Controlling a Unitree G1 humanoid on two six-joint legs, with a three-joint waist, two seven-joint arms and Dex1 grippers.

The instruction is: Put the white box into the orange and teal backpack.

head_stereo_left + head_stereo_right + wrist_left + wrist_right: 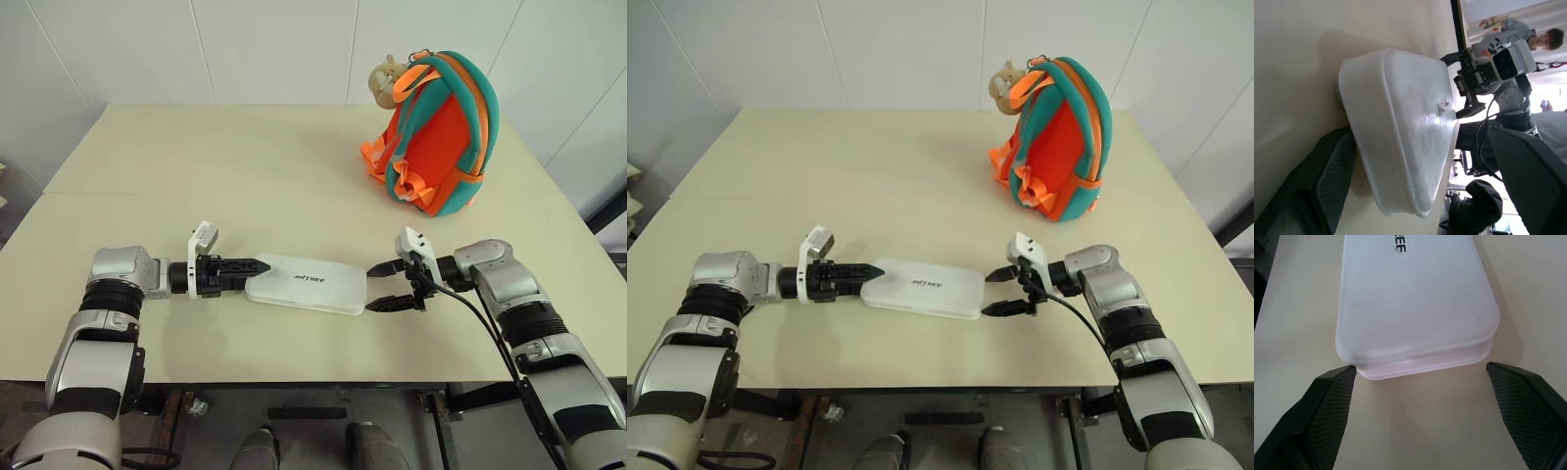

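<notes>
The flat white rectangular box (308,283) with rounded corners and small dark lettering lay flat on the pale cream tabletop (245,176), near the robot's edge and about midway between the two arms. The small orange and teal backpack (436,132) stood upright at the far right of the tabletop, well apart from the box, with a tan plush toy (385,81) hanging by its top.

The left gripper (245,265) reached in level from the left, its black fingers (1327,183) spread and released on either side of the box's left end. In the left wrist view that end sat between the two pads, one close against it, though contact could not be confirmed. The right gripper (385,285) came in from the right, its fingers (1332,411) also wide and released, their tips just at the corners of the box's right end, holding nothing.

The step in hand appeared to be the two-armed approach to the box, with no grasp made yet. The next move would call for both pairs of fingers to slide further along the ends and clench evenly, so the box lifts level before being carried far and right to the backpack, whose opening could not be made out.
</notes>
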